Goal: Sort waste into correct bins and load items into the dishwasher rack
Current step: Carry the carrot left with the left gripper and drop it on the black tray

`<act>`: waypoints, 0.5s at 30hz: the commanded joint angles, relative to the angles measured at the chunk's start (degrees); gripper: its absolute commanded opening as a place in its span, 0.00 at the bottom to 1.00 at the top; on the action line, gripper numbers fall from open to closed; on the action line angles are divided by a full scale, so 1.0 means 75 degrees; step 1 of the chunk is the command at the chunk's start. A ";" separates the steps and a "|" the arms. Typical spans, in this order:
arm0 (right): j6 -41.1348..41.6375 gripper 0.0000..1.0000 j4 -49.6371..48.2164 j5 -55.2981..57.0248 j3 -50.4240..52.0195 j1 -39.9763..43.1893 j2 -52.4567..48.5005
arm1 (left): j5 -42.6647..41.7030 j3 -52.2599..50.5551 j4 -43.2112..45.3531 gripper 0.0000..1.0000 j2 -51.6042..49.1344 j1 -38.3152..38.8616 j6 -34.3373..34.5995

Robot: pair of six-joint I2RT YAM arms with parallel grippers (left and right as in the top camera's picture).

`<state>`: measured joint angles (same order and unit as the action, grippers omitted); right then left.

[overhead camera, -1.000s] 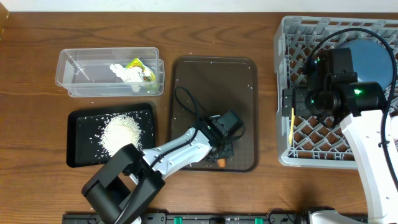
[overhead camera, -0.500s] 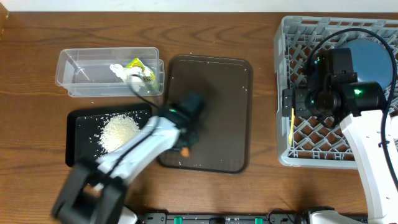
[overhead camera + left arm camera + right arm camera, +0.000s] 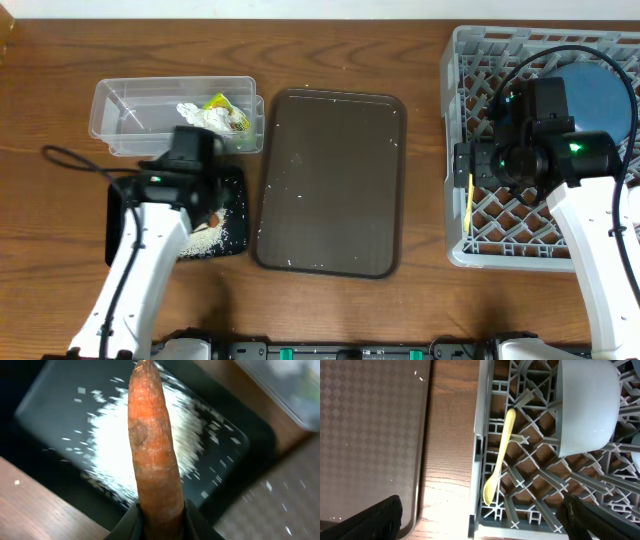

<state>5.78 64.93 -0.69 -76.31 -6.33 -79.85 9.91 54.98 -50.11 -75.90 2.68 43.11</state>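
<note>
left arm has swung off the brown serving tray [image 3: 330,180] and now sits over the black tray [image 3: 114,218], carrying the carrot stick [image 3: 152,450] with it. right arm hasn't shifted from the rack.

left gripper [image 3: 160,525] is clamped on the thick end of the carrot stick, one finger on each side. in the wrist view the thin tip points out over the rice pile [image 3: 105,445] lying on the black tray. can't tell if the tip touches the rice. a few loose grains are scattered round the pile and on the brown serving tray.

right gripper [image 3: 480,510] has its fingers spread wide with nothing between them. it hangs over the left edge of the dishwasher rack [image 3: 455,60].

pale yellow spoon [image 3: 501,455] lies in the rack's lattice by that left wall. white bowl [image 3: 587,405] stands in the rack just right of the spoon. dark blue plate [image 3: 600,95] is in the rack's far right part, partly hidden by the arm.

clear tub [image 3: 120,110] sits behind the black tray and holds the yellow-green wrapper [image 3: 222,105] and the white tissue [image 3: 200,118], touching each other.
</note>
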 commanded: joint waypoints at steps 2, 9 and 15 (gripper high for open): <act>-0.0096 0.99 0.0029 -0.0058 0.0003 0.0050 -0.0003 | 0.0236 -0.0058 0.0052 0.12 -0.0460 -0.0810 -0.0152; -0.0096 0.99 0.0035 -0.0058 0.0003 0.0050 -0.0003 | 0.0230 -0.0058 0.0332 0.12 -0.1632 -0.1702 -0.0207; -0.0096 0.99 0.0035 -0.0058 0.0003 0.0050 -0.0003 | 0.0230 -0.0058 0.0417 0.16 -0.2361 -0.1976 -0.0210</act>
<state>5.78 65.12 -0.67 -76.31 -6.33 -79.85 10.72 54.96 -46.87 -92.33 -11.62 42.09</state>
